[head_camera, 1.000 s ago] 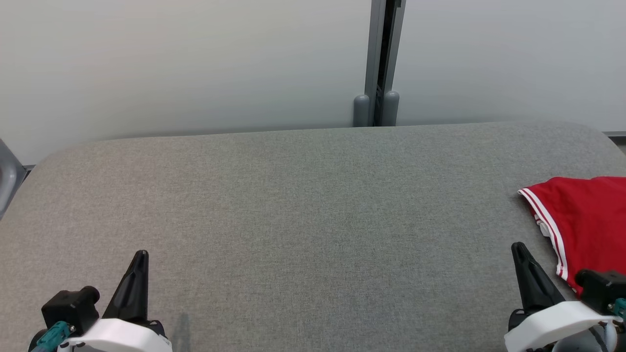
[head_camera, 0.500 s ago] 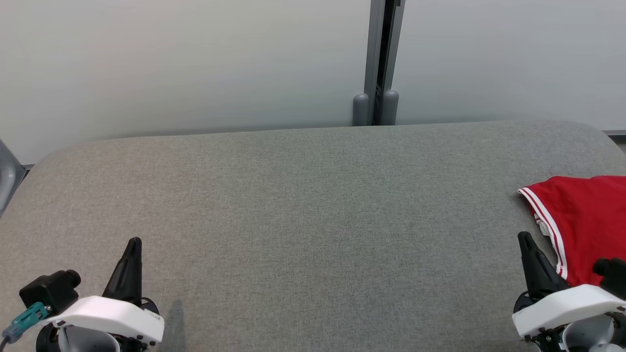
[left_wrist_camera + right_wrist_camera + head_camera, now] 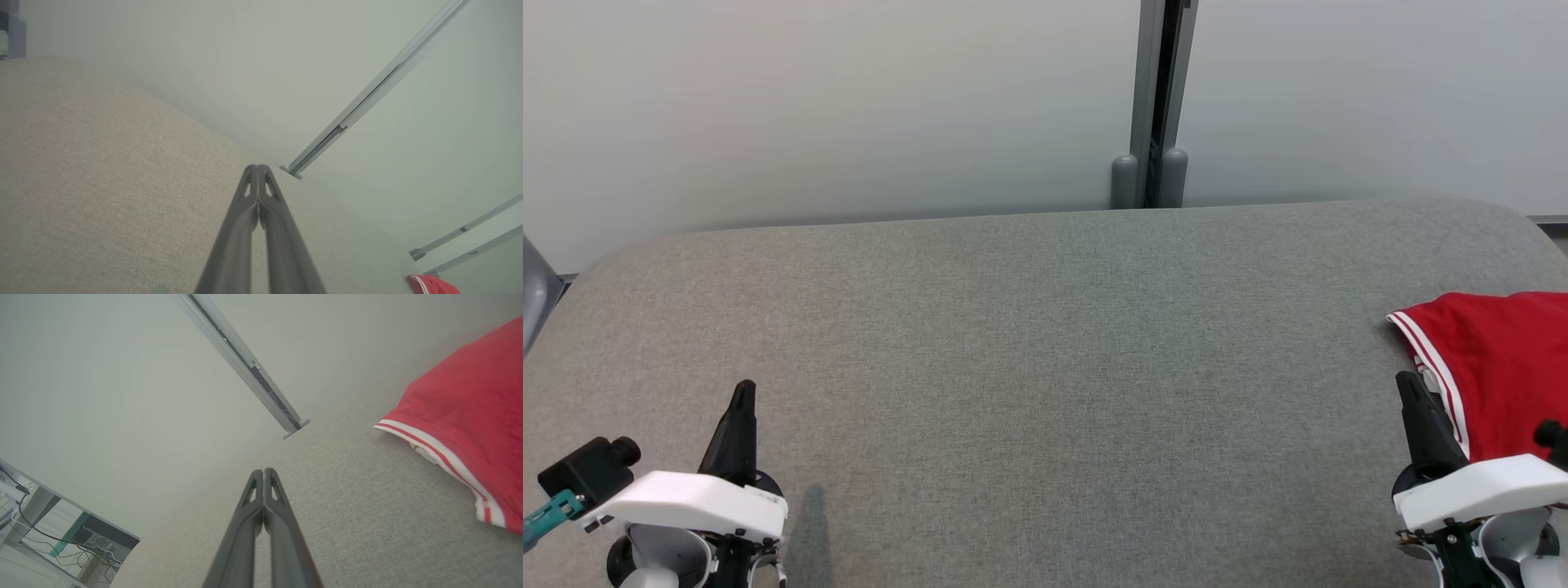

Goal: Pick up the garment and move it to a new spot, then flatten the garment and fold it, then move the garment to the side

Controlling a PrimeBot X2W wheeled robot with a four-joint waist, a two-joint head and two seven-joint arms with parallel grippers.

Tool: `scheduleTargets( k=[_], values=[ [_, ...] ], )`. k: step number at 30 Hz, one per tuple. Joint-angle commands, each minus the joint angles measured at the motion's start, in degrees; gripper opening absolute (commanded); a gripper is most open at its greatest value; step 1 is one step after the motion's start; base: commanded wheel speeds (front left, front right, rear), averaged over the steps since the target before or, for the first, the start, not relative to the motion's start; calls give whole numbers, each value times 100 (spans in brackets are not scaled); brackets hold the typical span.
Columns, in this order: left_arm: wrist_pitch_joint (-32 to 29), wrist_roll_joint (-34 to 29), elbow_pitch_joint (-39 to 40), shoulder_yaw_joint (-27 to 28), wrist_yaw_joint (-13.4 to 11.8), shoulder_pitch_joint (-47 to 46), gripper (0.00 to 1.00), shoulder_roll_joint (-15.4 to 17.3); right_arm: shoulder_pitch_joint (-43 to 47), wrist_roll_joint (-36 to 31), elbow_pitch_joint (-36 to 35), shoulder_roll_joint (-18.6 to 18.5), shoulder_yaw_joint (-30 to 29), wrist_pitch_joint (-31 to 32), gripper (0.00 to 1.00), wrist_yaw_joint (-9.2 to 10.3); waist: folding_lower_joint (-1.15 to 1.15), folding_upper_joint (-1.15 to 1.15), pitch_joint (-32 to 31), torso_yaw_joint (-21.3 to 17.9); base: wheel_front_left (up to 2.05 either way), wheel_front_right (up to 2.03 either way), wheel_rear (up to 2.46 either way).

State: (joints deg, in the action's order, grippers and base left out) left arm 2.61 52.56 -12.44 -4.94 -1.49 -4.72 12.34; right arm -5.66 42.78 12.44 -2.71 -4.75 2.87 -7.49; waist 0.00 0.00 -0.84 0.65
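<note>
The garment point(image 3: 1499, 367) is red with white striped trim and lies on the grey table point(image 3: 1045, 351) at the right edge, partly cut off by the frame. It also shows at the right of the right wrist view as the garment point(image 3: 470, 420), and as a small red patch, the garment point(image 3: 431, 284), in the left wrist view. My right gripper point(image 3: 1406, 381) is shut and empty, its tip just left of the striped hem. My left gripper point(image 3: 743, 388) is shut and empty at the lower left, far from the garment. Both pairs of fingers point(image 3: 258, 212) point(image 3: 263, 506) are pressed together.
A pale partition wall with a grey vertical post point(image 3: 1152, 98) stands behind the table's far edge. A desk frame with cables point(image 3: 49, 535) shows at the lower left of the right wrist view. A grey chair edge point(image 3: 533, 298) sits at the far left.
Both grippers have moved: the left one further from me and slightly leftward, the right one further from me and rightward toward the garment's hem. Both stayed shut. The garment has not moved.
</note>
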Motion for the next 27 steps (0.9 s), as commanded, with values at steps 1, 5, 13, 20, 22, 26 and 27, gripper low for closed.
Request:
scheduleTargets(
  k=[1,5,13,20,22,26,27],
  values=[
    [-25,161,5,91,58,-243,0,30,-189,212,15,-44,-30,26,0,0,0,0,2,-1,0,0,0],
    [-75,407,-94,160,116,-329,0,-35,-268,506,102,-43,-64,67,0,0,0,0,6,-4,0,0,0],
    [-168,863,-283,286,225,-486,0,-148,-421,1061,275,-43,-131,133,0,0,0,0,15,-10,0,0,0],
    [-244,1237,-432,390,315,-615,0,-249,-544,1513,419,-42,-176,183,0,-1,0,0,22,-15,0,0,0],
    [-264,1342,-468,419,340,-661,0,-275,-575,1637,456,-42,-189,201,0,-1,0,0,24,-16,0,0,0],
    [-307,1533,-543,475,378,-710,0,-320,-644,1874,539,-41,-217,235,0,-1,0,0,29,-19,0,0,0],
    [-320,1583,-557,490,391,-729,0,-330,-663,1932,558,-41,-223,240,0,-1,0,0,30,-20,0,0,0]
  ],
)
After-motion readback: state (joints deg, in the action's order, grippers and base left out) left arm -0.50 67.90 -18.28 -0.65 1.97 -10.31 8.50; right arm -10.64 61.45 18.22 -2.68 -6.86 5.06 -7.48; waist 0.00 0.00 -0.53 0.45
